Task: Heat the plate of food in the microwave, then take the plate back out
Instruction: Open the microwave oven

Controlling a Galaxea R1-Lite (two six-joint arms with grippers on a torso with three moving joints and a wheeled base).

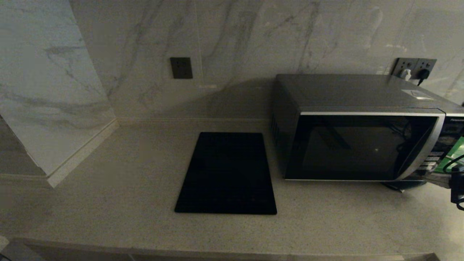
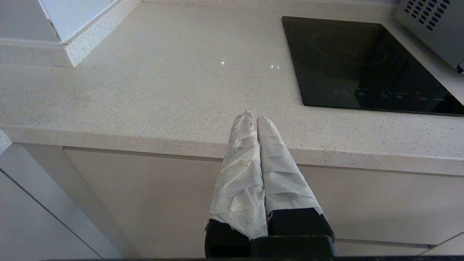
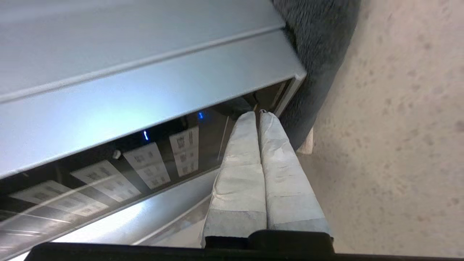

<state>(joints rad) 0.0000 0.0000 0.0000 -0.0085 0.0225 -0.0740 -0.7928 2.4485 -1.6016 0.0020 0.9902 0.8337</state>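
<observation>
Microwave (image 1: 357,145), dark grey with its black glass door closed and silver-trimmed, fills the speckled surface (image 1: 108,203) ahead of the right gripper (image 3: 258,113), whose wrapped fingers (image 3: 243,159), pressed together and empty, meet its button panel (image 3: 152,166). Left gripper (image 2: 256,118) hangs clenched at the surface's edge, near a black cooktop (image 1: 227,173).

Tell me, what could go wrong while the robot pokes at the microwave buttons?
The right end effector, shut, sits at the very end of the microwave button panel. It might slip off that corner or press the wrong button. No plate shows on the counter, and the dark door hides whatever is inside.
</observation>
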